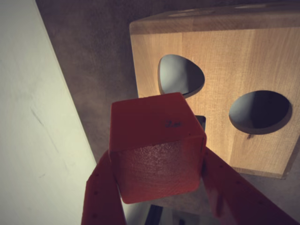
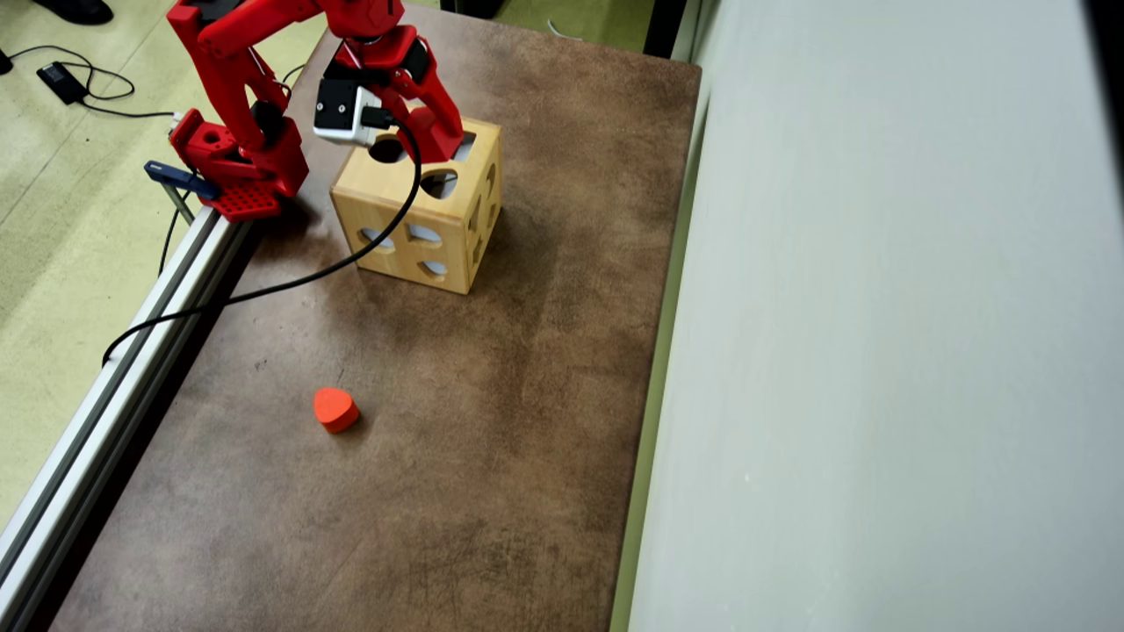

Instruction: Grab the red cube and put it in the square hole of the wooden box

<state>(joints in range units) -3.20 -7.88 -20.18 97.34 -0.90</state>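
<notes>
In the wrist view the red cube [image 1: 154, 145] fills the middle, and my gripper [image 1: 158, 159] is shut on it with one red finger pressed against each side. Just behind it is the top face of the wooden box [image 1: 225, 51]. The square hole [image 1: 201, 121] shows only as a dark sliver behind the cube's right edge. The overhead view shows my gripper [image 2: 437, 136] low over the top of the wooden box [image 2: 391, 263], beside the square hole [image 2: 465, 145]. There the arm hides the cube.
On the box's top face there are also a rounded heart-like cutout [image 1: 180, 75] and a round cutout [image 1: 259, 111]. An orange-red heart block [image 2: 335, 409] lies on the brown mat nearer the front. A white wall [image 2: 878, 307] runs along the right, a metal rail [image 2: 132, 351] along the left.
</notes>
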